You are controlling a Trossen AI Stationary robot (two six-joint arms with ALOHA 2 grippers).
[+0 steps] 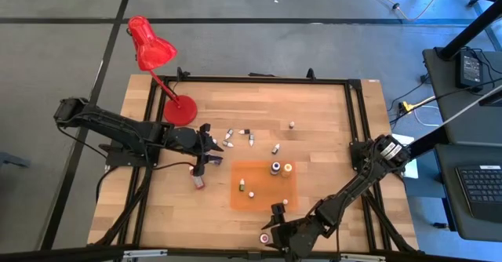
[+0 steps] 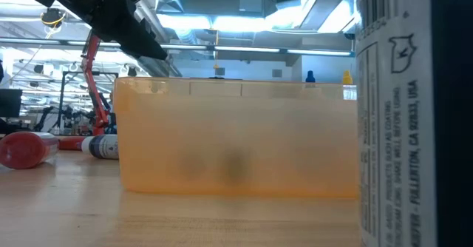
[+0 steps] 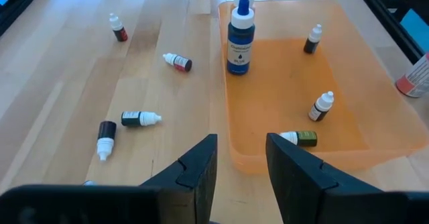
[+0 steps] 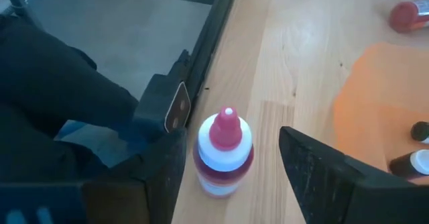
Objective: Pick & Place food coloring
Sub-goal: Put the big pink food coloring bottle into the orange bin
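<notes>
Right tool [image 4: 231, 167] straddles pink-tipped bottle [image 4: 224, 151], wooden table [image 4: 301, 63] edge.

We see wooden bench [image 1: 329, 136] with black frame [image 1: 267, 79] along its edges. Red lamp [image 1: 151, 49] leans off far left corner, round base [image 1: 180, 110] on bench. Orange tray [image 1: 265, 185] sits near middle, toward near edge. Grey floor around. Right of bench: laptop [image 1: 480, 191], black power brick [image 1: 473, 64], yellow cable [image 1: 416, 103].

Orange tray ahead of the left hand [image 3: 241, 174], wood with small bottles just beside.
</notes>
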